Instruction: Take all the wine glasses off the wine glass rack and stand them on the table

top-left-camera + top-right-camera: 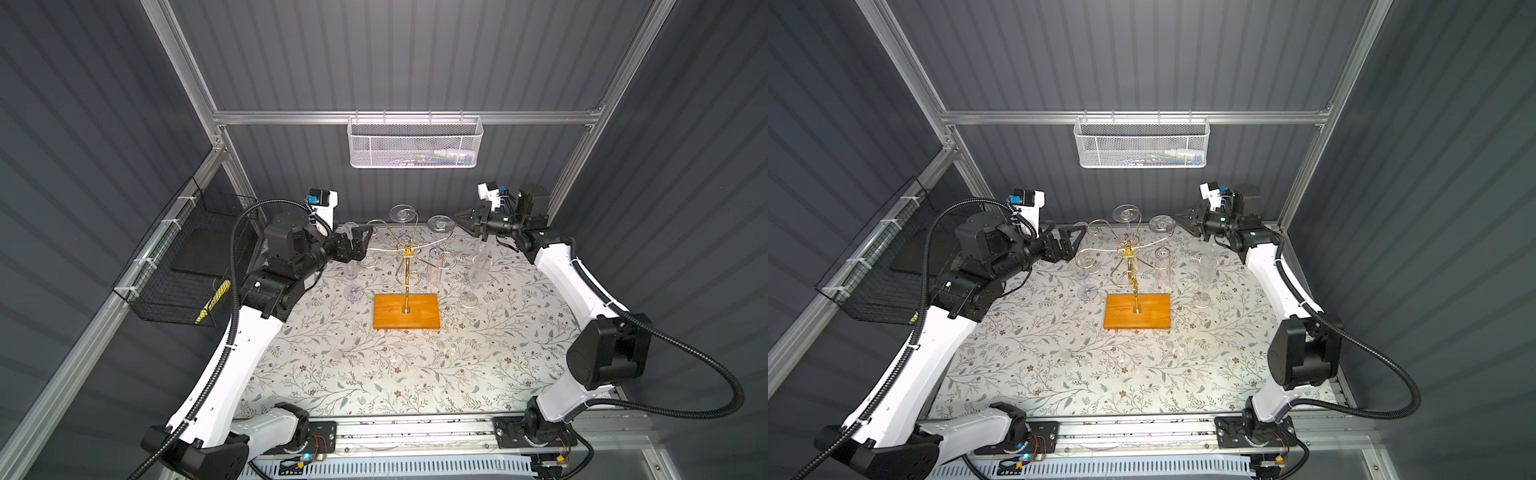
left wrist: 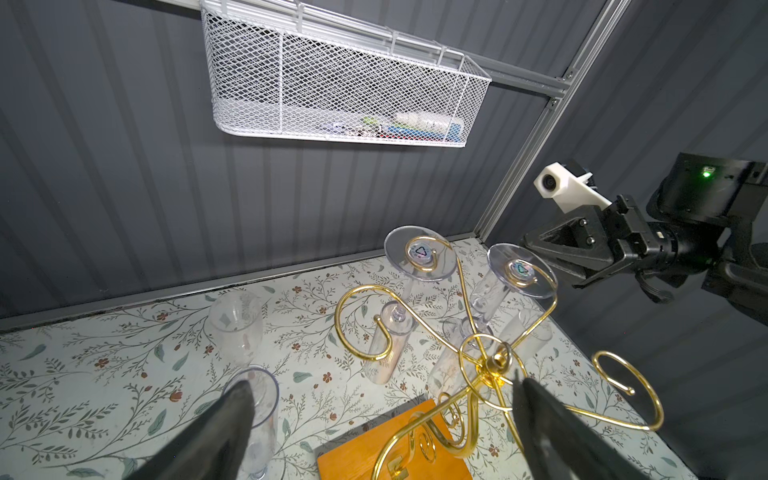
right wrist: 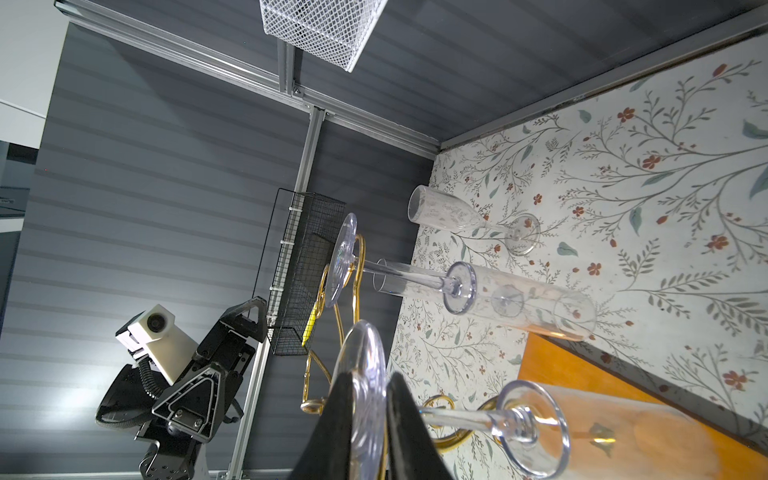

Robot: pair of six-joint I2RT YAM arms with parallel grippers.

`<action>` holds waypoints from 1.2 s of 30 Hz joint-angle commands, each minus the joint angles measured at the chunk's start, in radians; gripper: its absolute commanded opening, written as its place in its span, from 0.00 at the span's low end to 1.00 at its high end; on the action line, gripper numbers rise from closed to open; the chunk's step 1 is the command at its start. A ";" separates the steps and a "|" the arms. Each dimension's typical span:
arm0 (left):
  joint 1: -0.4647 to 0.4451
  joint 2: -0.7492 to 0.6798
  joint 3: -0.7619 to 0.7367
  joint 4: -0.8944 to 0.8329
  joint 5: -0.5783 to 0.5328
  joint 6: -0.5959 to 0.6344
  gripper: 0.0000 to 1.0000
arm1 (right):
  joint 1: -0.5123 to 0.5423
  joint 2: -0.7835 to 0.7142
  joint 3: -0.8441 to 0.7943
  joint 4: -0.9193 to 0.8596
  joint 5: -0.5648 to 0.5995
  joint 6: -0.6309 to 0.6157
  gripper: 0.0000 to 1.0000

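At the back of the floral tabletop [image 1: 415,374], the right tool [image 1: 455,216] holds its part-open fingers around the foot of the wine glass [image 1: 439,223], which hangs upside down from the wine glass rack [image 1: 390,311]. In the right wrist view we see its two dark fingers [image 3: 332,424] set on either side of the clear foot, the one part that sits above the gold wire and is free to take. The stem drops through a scroll-ended arm [image 2: 552,291] with the bowl pointing at the tabletop. We judge, then, that the glass must slide outward along that arm, toward the tool, before it comes free. A second hanging glass [image 1: 402,214] sits on the neighbouring arm, near enough to be knocked. The left tool [image 1: 361,243] hovers on the opposite side of the rack, jaws spread wide, holding nothing and touching none of the gold wire. We read it as standing clear of the pull. Other glasses [image 1: 473,270] stand upright on the tabletop around the orange-brown base
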 commanded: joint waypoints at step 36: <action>0.000 -0.043 0.002 -0.026 0.011 0.027 0.99 | 0.020 0.016 0.059 -0.036 -0.023 0.023 0.00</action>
